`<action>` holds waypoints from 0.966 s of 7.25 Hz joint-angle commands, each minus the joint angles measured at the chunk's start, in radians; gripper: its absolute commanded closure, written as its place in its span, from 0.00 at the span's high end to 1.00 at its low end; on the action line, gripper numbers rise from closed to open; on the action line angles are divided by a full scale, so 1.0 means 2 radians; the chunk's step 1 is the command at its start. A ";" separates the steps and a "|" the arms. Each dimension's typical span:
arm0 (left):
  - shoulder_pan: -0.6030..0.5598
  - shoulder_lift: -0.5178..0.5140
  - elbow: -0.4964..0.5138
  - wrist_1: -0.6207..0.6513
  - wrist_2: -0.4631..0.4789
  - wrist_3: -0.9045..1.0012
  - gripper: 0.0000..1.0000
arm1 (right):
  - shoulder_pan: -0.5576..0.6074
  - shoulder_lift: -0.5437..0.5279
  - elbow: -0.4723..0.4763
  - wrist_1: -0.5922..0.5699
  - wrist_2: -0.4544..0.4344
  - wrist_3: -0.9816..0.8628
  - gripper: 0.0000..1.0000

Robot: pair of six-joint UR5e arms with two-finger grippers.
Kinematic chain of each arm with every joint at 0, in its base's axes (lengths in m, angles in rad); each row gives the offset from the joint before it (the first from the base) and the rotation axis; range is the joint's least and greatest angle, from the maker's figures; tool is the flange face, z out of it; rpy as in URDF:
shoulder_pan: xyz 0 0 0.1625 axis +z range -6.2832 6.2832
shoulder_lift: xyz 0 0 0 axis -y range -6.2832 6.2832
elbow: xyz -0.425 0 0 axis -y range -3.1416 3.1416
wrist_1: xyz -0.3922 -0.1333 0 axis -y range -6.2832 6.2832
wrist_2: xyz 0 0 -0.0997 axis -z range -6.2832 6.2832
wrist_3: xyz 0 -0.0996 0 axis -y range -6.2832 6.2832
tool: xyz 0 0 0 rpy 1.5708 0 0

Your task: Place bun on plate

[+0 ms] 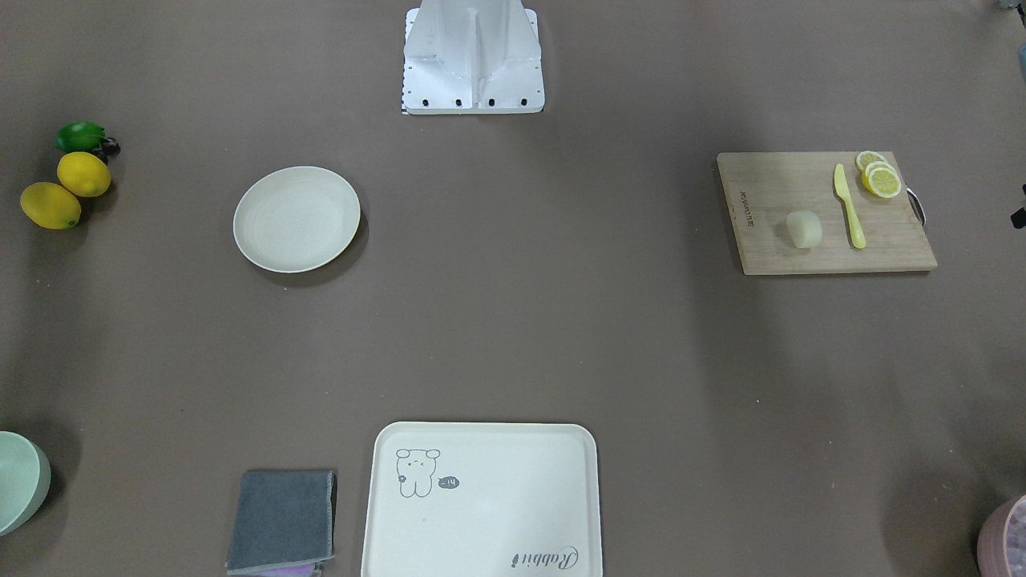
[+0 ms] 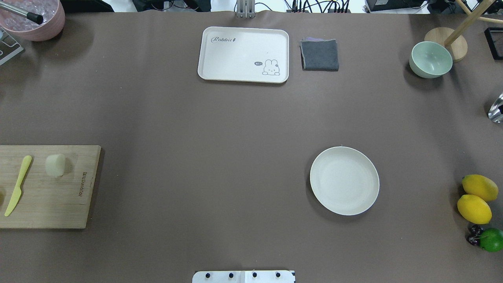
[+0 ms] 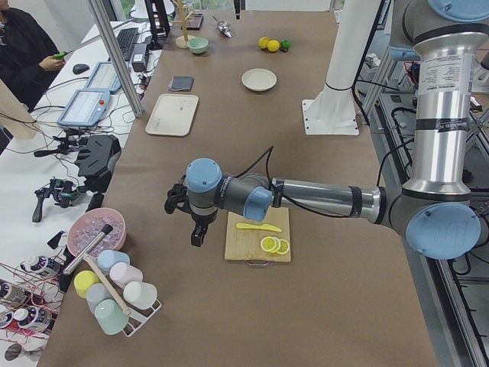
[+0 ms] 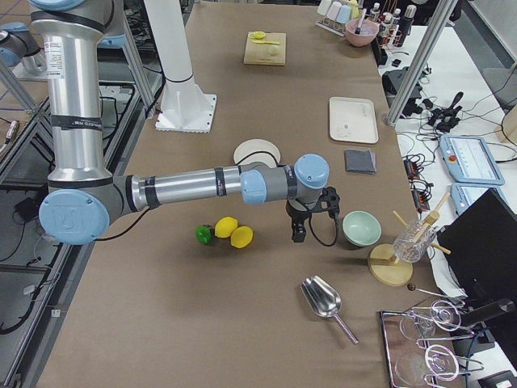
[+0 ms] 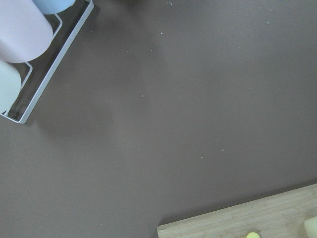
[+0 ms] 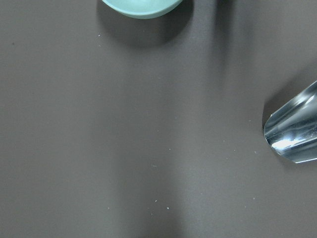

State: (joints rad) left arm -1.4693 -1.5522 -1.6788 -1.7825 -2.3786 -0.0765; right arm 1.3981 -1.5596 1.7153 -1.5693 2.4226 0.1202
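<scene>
The bun (image 1: 804, 229) (image 2: 55, 164), a small pale cream block, lies on a wooden cutting board (image 1: 826, 248) (image 2: 47, 196) on my left side of the table. The round cream-green plate (image 1: 296, 219) (image 2: 344, 180) (image 3: 259, 79) sits bare on my right side. My left gripper (image 3: 197, 232) hangs over the table beside the board, beyond its outer edge, away from the bun. My right gripper (image 4: 299, 230) hovers past the lemons, near the mint bowl, away from the plate. Both show only in the side views, and both are wide open.
A yellow knife (image 1: 850, 207) and lemon slices (image 1: 880, 178) share the board. A cream tray (image 2: 243, 54), a grey cloth (image 2: 320, 54) and a mint bowl (image 2: 430, 59) line the far edge. Lemons and a lime (image 2: 477, 208) lie at the right. A cup rack (image 3: 114, 294) and a metal scoop (image 4: 323, 301) lie at the table's ends.
</scene>
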 commanded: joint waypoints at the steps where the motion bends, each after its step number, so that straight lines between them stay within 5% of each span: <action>1: 0.000 0.002 -0.007 0.018 0.001 -0.002 0.98 | 0.000 0.001 0.001 0.000 -0.001 0.000 1.00; 6: 0.012 -0.003 -0.005 0.018 -0.001 -0.041 0.98 | -0.028 0.000 -0.002 0.024 0.000 0.003 1.00; 7: 0.017 0.000 -0.007 0.013 0.000 -0.041 0.98 | -0.062 0.004 0.001 0.059 -0.001 0.090 0.98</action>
State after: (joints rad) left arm -1.4461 -1.5552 -1.6905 -1.7487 -2.3809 -0.1496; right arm 1.3329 -1.5560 1.7147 -1.5204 2.4228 0.1625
